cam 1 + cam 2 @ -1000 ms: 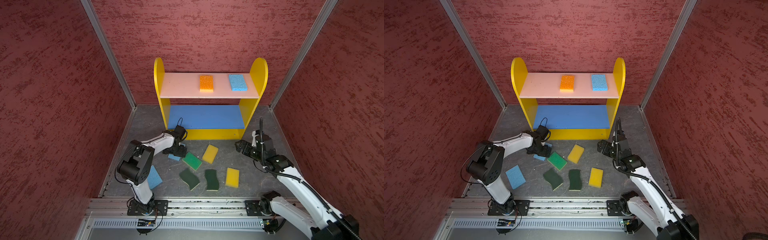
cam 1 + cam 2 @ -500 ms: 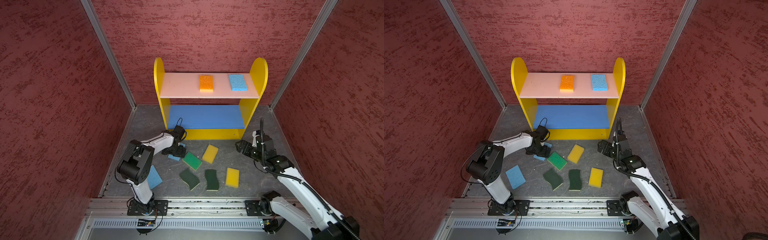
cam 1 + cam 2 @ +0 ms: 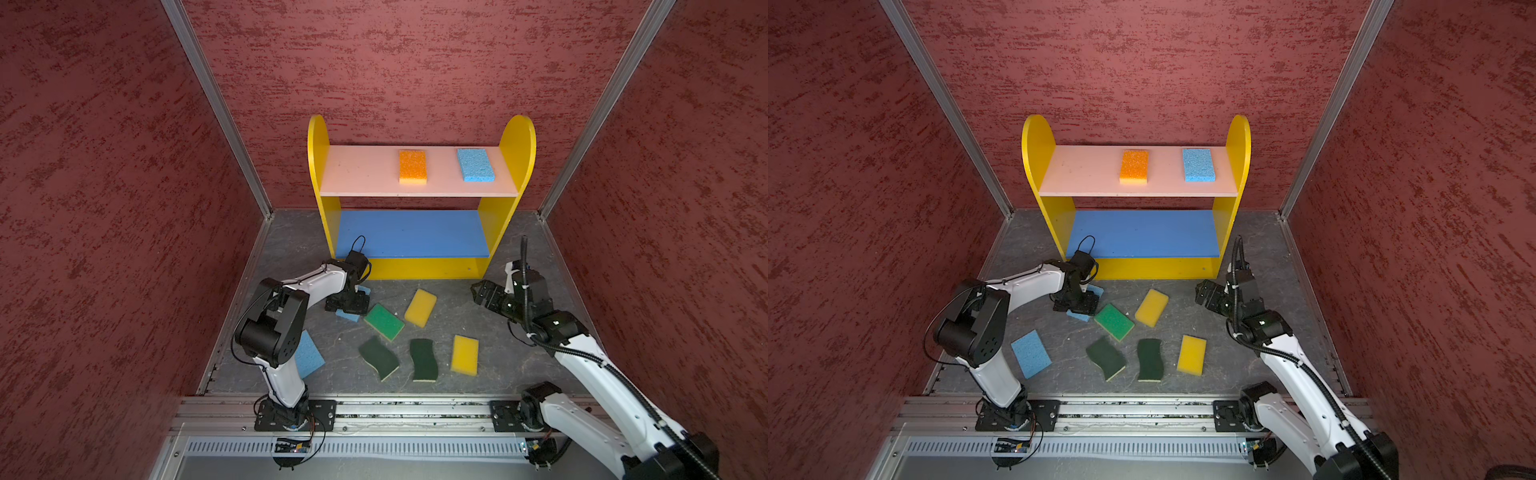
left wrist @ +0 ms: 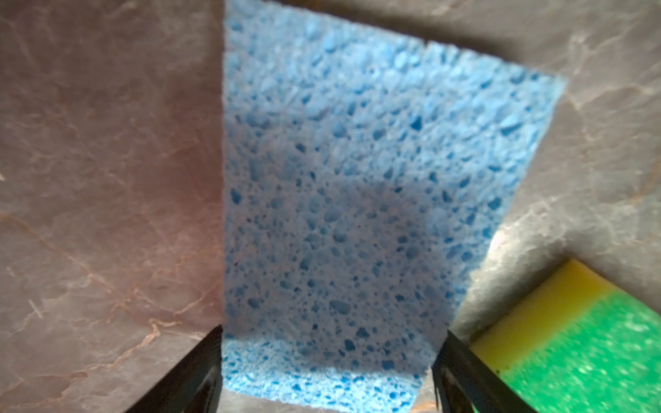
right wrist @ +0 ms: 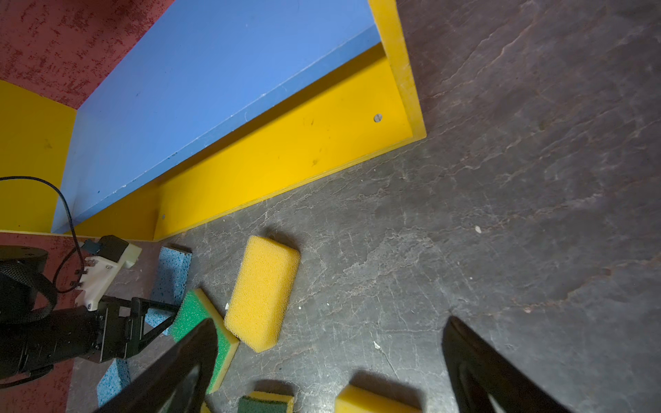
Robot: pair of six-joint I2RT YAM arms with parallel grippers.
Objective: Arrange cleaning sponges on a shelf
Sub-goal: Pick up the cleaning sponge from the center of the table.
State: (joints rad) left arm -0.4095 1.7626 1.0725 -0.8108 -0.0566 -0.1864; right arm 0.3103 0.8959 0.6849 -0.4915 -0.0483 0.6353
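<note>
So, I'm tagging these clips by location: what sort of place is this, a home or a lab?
Probably a lab test cell, not a home: red textured walls framed in aluminium, two robot arms bolted to a front rail, a toy-like shelf.

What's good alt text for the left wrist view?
A light blue porous sponge lies flat on the grey marbled floor, filling the frame between the two black fingertips of the left gripper. The corner of a green-topped, yellow-based sponge shows nearby.
</note>
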